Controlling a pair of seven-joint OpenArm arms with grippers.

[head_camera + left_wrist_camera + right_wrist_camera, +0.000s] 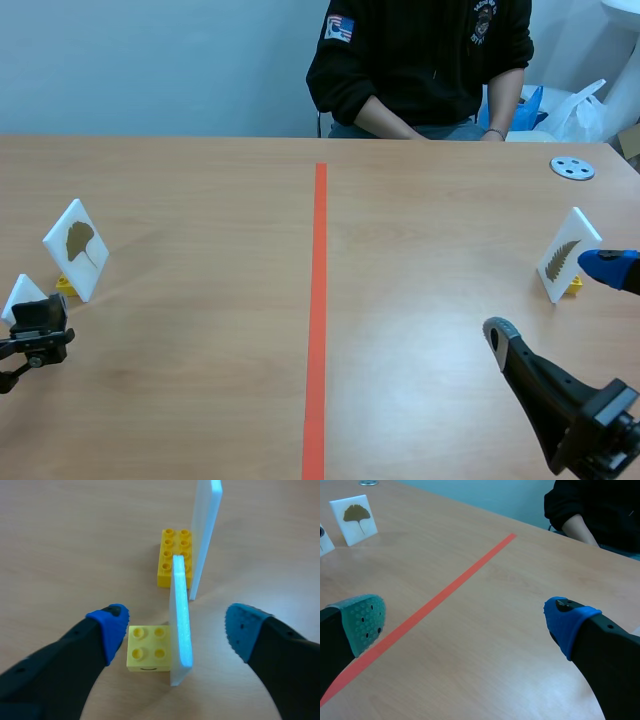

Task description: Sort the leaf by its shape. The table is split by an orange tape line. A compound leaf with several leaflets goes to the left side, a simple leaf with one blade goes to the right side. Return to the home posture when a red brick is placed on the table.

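The left gripper point(177, 626) sits low at the counter point(200, 400), on the left of the orange-red tape line point(320, 300). Its fingers are spread wide on either side of a thin white foam card point(180, 595) that stands edge-on in a small square yellow brick point(147, 647), and neither pad touches it. The card's leaf face is not visible in any view, so which side it belongs on cannot be told. Just ahead of it stands a taller white card with a fan-shaped single-blade leaf point(77, 248), propped by a longer yellow brick point(172, 557). A white card with a feathery many-leaflet frond point(567, 255) stands on the right side, close to the right gripper point(466, 619), whose fingers are also wide apart and hold nothing. The main risk is in the closing. One pad would probably meet the brick and the other the bare card face, and that uneven squeeze could tip the card or lever it out of its slot. The brick might then be left behind when the card is lifted. The fan-leaf card is so near that a forward nudge or a swing on lifting could topple it. Moving the unread card also risks putting it on the wrong side.
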